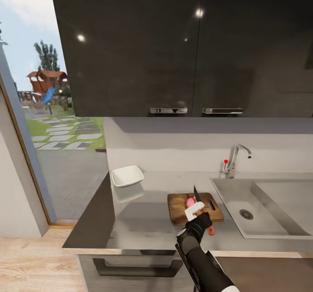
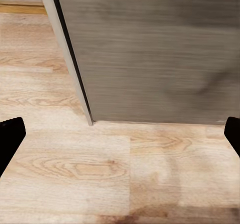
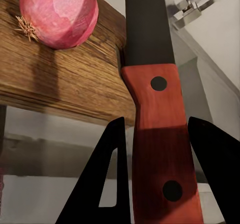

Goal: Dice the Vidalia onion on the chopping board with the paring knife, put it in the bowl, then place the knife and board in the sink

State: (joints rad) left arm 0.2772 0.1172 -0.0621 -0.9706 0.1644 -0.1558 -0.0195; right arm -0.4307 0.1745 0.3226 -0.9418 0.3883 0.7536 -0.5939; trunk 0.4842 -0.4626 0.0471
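Note:
The dark wooden chopping board (image 1: 180, 208) lies on the grey countertop (image 1: 143, 222), just left of the sink (image 1: 278, 196). The pinkish Vidalia onion (image 1: 190, 202) (image 3: 57, 13) rests whole on the board. My right gripper (image 1: 198, 210) (image 3: 156, 121) hovers over the board's near side, shut on the red-orange handle of the paring knife (image 1: 196, 194) (image 3: 155, 134). Its dark blade points away from me, just beside the onion. The white bowl (image 1: 127, 176) sits at the counter's back left. My left gripper (image 2: 120, 136) is open and down low over the wooden floor.
A chrome tap (image 1: 234, 158) with a red dot stands behind the sink. Dark wall cabinets (image 1: 182, 44) hang above the counter. The counter ends at the left beside an open doorway (image 1: 48, 131) to a garden. In the left wrist view a grey cabinet side (image 2: 150, 53) meets the floor.

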